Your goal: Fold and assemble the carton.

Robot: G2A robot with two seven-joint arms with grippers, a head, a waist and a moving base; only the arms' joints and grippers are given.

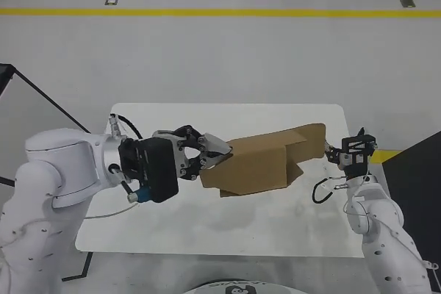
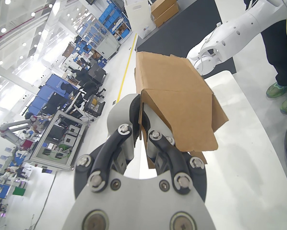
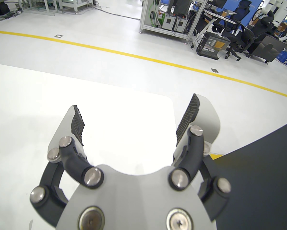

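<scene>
Holding a partly folded brown cardboard carton (image 1: pixel 261 165) over the middle of the white table (image 1: pixel 206 228): my left gripper (image 2: pixel 141 111), clamped on its left edge. My right gripper (image 3: pixel 136 118): spread wide, empty, beside its right end.

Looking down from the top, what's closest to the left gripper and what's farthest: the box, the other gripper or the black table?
1. Box: pinched in the left gripper itself.
2. Right gripper: open, past the box's other end.
3. Black table: beyond that, at the right edge.
</scene>
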